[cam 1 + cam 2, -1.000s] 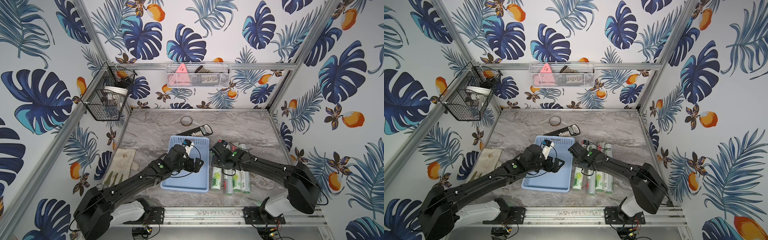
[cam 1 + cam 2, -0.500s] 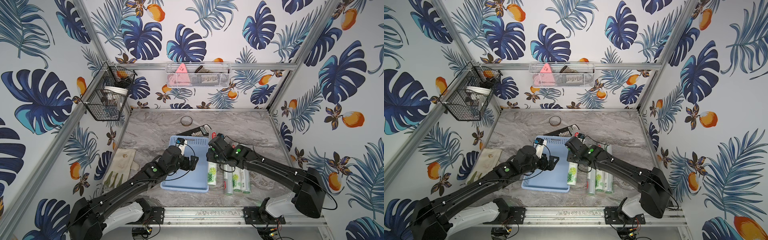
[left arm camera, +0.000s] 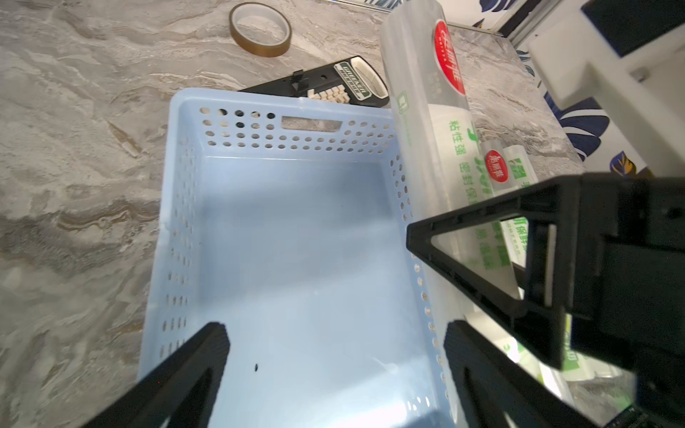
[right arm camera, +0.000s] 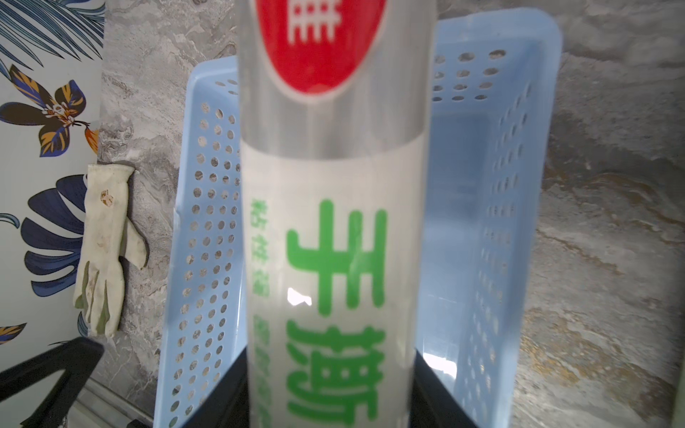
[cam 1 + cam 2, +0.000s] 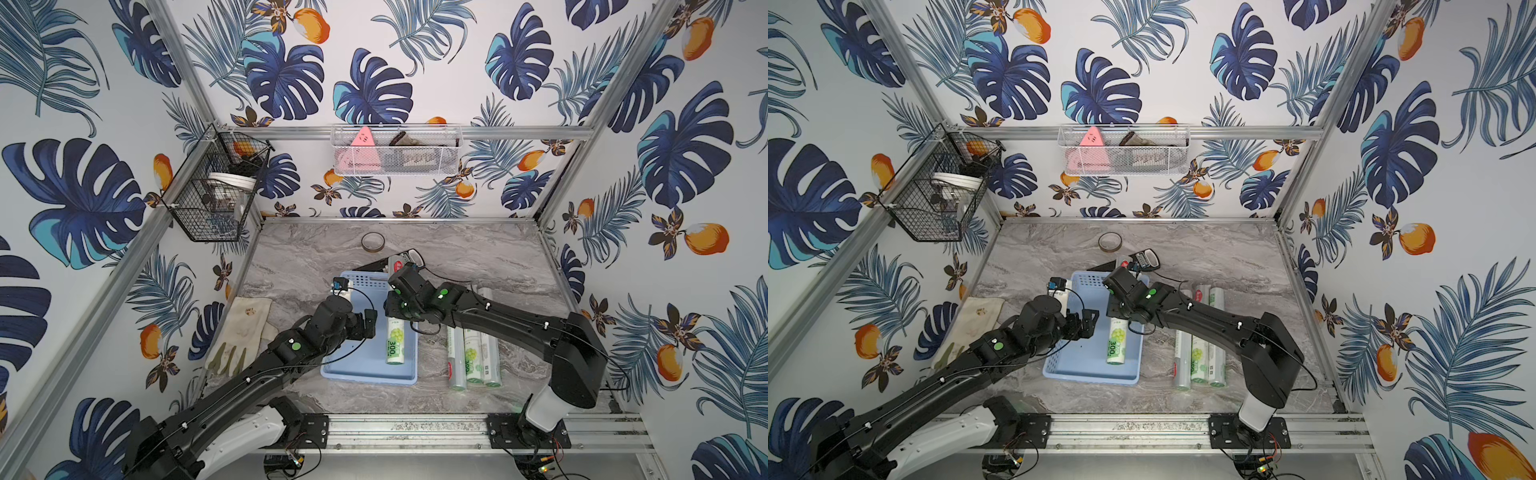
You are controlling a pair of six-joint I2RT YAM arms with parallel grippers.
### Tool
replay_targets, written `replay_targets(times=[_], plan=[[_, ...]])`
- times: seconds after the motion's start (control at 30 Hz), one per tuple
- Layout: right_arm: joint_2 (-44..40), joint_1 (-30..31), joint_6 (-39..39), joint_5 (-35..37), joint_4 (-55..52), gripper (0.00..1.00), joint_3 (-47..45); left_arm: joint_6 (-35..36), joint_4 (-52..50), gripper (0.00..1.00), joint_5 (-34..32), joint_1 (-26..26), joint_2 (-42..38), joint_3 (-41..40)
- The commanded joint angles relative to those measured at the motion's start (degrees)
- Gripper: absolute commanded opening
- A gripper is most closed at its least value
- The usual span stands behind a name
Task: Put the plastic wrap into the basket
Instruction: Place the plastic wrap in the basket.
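My right gripper (image 5: pixel 398 311) (image 4: pixel 331 389) is shut on one roll of plastic wrap (image 5: pixel 395 343) (image 5: pixel 1116 345) (image 4: pixel 333 241) (image 3: pixel 426 129). It holds the roll lengthwise over the right part of the light-blue basket (image 5: pixel 353 368) (image 5: pixel 1077 365) (image 3: pixel 296 241) (image 4: pixel 207 222). The roll's far end reaches past the basket's far rim. Three more rolls (image 5: pixel 471 353) (image 5: pixel 1200 353) lie side by side on the table right of the basket. My left gripper (image 5: pixel 368 326) (image 5: pixel 1089 324) (image 3: pixel 333 370) is open and empty over the basket's left part.
A tape ring (image 5: pixel 372 242) and a black calculator (image 5: pixel 409 257) lie behind the basket. A dirty white glove (image 5: pixel 243 328) (image 4: pixel 103 241) lies by the left wall. A black wire basket (image 5: pixel 216 187) and a white mesh basket (image 5: pixel 395 151) hang on the walls.
My right gripper lifted one roll out of the row on the table and carried it left over the basket. My left gripper drew back a little to the left.
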Motion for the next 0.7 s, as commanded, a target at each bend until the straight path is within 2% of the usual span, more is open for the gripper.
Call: replay_targets(times=[0.0, 0.17, 0.3, 0.47, 0.67], plan=[[1.9, 0.5, 2.0, 0.1, 5.2, 0.42, 1.3, -1.7, -3.6, 0.99, 1.6, 4.0, -1.1, 0.2], [7.1, 1.0, 4.2, 0.6, 7.0, 0.42, 5.4, -4.0, -7.5, 0.99, 14.4, 18.2, -1.4, 2.1], [12.2, 1.5, 5.9, 0.2, 7.2, 0.41, 10.0, -3.3, -11.2, 0.99, 21.2, 25.2, 0.1, 5.5], [17.4, 2.7, 6.9, -0.2, 6.3, 0.41, 14.8, -4.1, -13.2, 0.99, 21.9, 29.0, 1.3, 6.0], [22.0, 4.3, 8.0, -0.6, 5.8, 0.41, 17.4, -6.4, -11.7, 0.99, 21.6, 30.4, 1.3, 3.0]])
